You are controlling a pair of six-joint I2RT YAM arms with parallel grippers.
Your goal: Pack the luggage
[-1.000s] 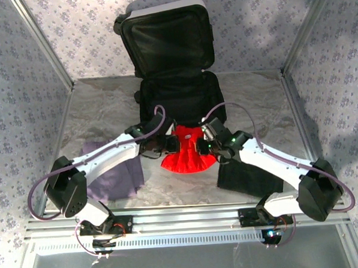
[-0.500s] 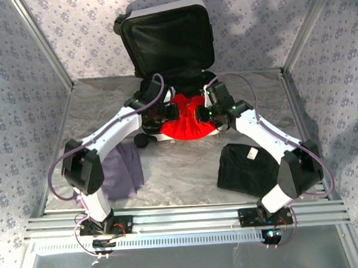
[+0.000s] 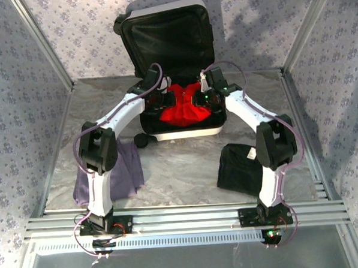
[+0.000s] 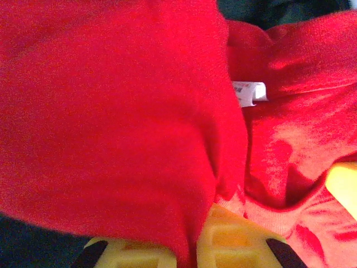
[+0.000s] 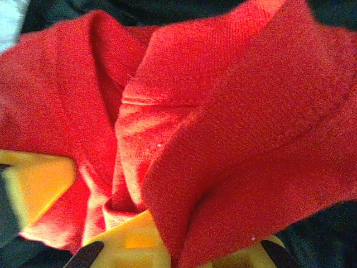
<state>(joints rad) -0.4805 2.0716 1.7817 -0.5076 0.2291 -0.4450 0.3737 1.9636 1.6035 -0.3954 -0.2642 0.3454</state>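
Above open luggage (image 3: pixel 188 133) base: left jaws, right jaws each clenched on red garment (image 3: pixel 181 114).

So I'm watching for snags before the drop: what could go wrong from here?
The red garment, bunched between the left gripper and right gripper over the luggage, may land crumpled when released, leaving less room for the purple garment and black garment on the table. Its near edge lies close to the luggage's front rim and could spill over it.
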